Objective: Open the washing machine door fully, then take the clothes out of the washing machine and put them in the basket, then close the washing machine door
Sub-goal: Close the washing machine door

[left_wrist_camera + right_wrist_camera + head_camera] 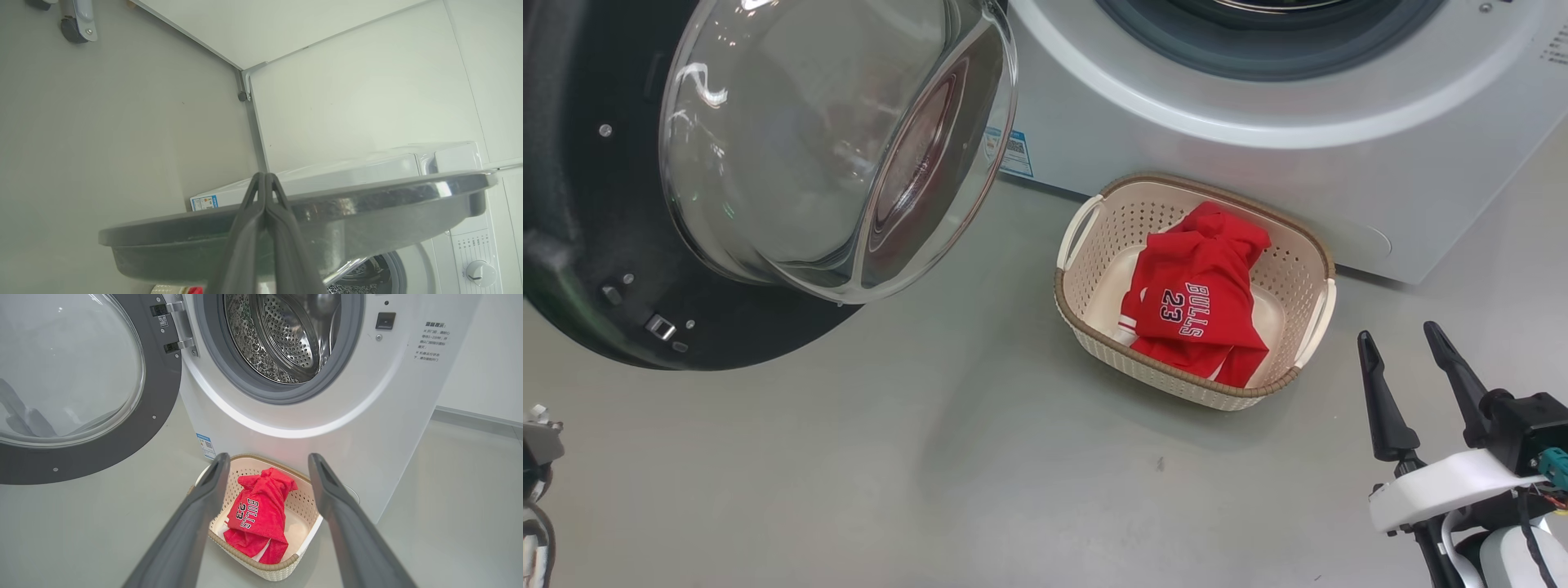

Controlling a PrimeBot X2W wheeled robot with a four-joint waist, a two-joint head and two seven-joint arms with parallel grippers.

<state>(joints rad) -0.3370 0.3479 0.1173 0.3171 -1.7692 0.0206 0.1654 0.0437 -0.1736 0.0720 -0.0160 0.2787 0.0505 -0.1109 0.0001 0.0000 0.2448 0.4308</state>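
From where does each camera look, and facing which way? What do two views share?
Head view: on the head, facing down at the open washing machine door and the basket; open right gripper lower right.
Left wrist view: on the left wrist, along the shut left gripper, over the door's rim toward the washing machine.
Right wrist view: on the right wrist, between its fingers toward the drum.
Shared: head and right wrist views show the red jersey in the basket.
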